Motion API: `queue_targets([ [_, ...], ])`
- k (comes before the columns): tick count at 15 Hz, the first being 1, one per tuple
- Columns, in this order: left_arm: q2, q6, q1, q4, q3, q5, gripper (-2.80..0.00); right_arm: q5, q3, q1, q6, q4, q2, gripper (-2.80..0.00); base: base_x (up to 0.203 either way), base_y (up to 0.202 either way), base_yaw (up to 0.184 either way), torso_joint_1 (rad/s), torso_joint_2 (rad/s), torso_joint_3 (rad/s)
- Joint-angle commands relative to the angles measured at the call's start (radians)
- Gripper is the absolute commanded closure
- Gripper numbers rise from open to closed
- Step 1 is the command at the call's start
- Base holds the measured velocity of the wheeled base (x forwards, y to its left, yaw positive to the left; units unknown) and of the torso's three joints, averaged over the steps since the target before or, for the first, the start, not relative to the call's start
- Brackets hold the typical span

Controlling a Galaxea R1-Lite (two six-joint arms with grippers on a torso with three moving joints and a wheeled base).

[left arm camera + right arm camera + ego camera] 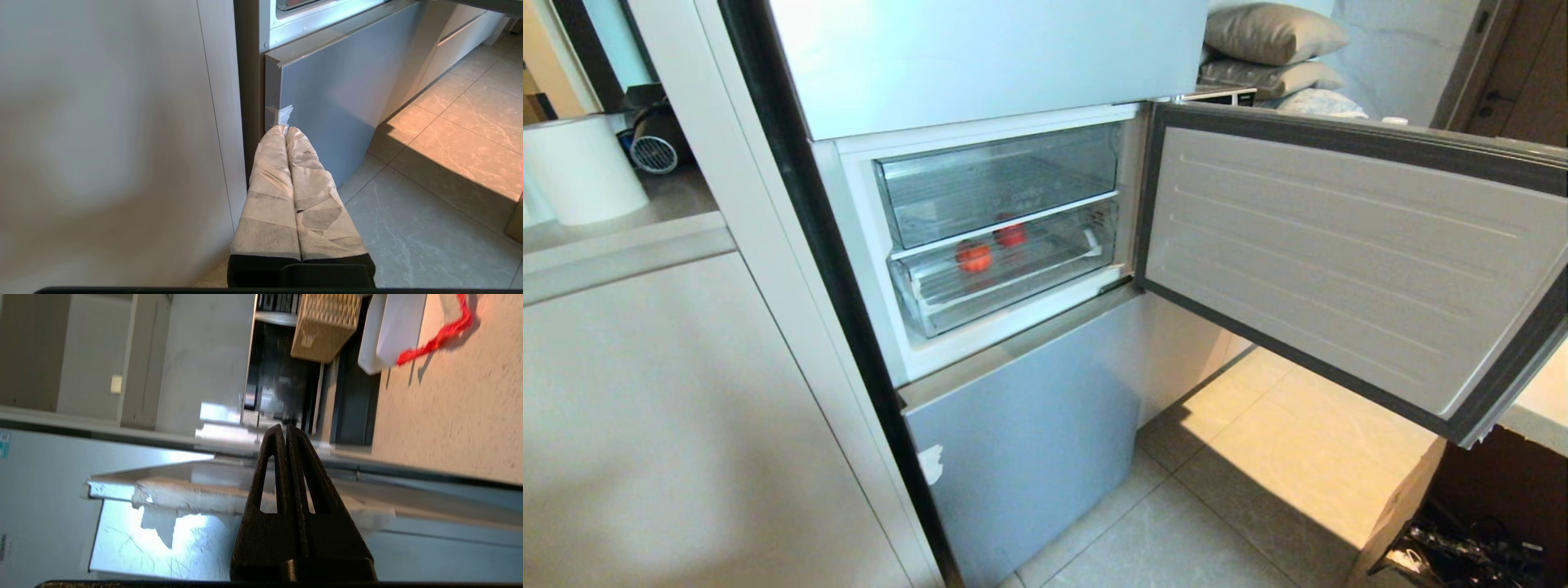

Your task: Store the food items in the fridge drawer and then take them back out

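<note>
Clear ribbed plastic fridge drawer (1013, 282); glossy red food items (990, 247); matt grey tiled floor (1217, 523).

Warm sunlight was thrown across the floor (1282, 457), edged by a hard shadow; the fridge door (1347, 253) was bowed by lens distortion; the right wrist view was motion-blurred.

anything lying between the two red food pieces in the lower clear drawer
Nothing: in the head view only bare ribbed floor of the fridge drawer separates the orange-red piece from the red piece behind it.
</note>
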Motion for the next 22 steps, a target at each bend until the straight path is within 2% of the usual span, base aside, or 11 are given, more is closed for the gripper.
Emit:
queue_targets([
  [1, 0.000, 0.000, 0.000, 0.000, 0.000, 0.001, 0.00, 0.036, -0.004, 0.023, 0.008, -0.007, 0.016, 0.00, 0.000, 0.000, 0.000, 0.000, 0.00, 0.000],
  [3, 0.000, 0.000, 0.000, 0.002, 0.000, 0.001, 0.00, 0.052, -0.002, 0.039, 0.008, -0.006, 0.015, 0.00, 0.000, 0.000, 0.000, 0.000, 0.00, 0.000],
  [5, 0.000, 0.000, 0.000, 0.000, 0.000, 0.000, 0.00, 0.108, 0.010, 0.047, 0.009, -0.004, 0.004, 0.00, 0.000, 0.000, 0.000, 0.000, 0.00, 0.000],
  [10, 0.000, 0.000, 0.000, 0.000, 0.000, 0.000, 0.00, 0.140, 0.054, 0.064, 0.008, -0.002, -0.034, 0.00, 0.000, 0.000, 0.000, 0.000, 0.00, 0.000],
  [13, 0.000, 0.000, 0.000, 0.001, 0.000, 0.001, 0.00, 0.196, 0.170, 0.063, 0.007, -0.002, -0.158, 0.00, 0.000, 0.000, 0.000, 0.000, 0.00, 0.000],
  [17, 0.000, 0.000, 0.000, 0.002, 0.001, 0.000, 0.00, 0.215, 0.363, 0.043, 0.012, -0.003, -0.410, 0.00, 0.000, 0.000, 0.000, 0.000, 0.00, 0.000],
  [18, 0.000, 0.000, 0.000, 0.001, 0.001, 0.001, 0.00, 0.205, 0.394, 0.024, 0.033, -0.004, -0.455, 0.00, 0.000, 0.000, 0.000, 0.000, 0.00, 0.000],
  [19, 0.000, 0.000, 0.001, 0.000, 0.001, 0.001, 0.00, 0.150, 0.414, -0.004, 0.065, -0.003, -0.481, 0.00, 0.000, 0.000, 0.000, 0.000, 0.00, 0.000],
  [21, 0.000, 0.000, 0.000, 0.000, 0.000, 0.001, 0.00, -0.009, 0.425, -0.010, 0.076, 0.019, -0.498, 0.00, 0.000, 0.000, 0.000, 0.000, 0.00, 0.000],
  [22, 0.000, 0.000, 0.000, 0.001, 0.000, 0.000, 0.00, -0.038, 0.419, -0.011, 0.076, 0.076, -0.506, 0.00, 0.000, 0.000, 0.000, 0.000, 0.00, 0.000],
])
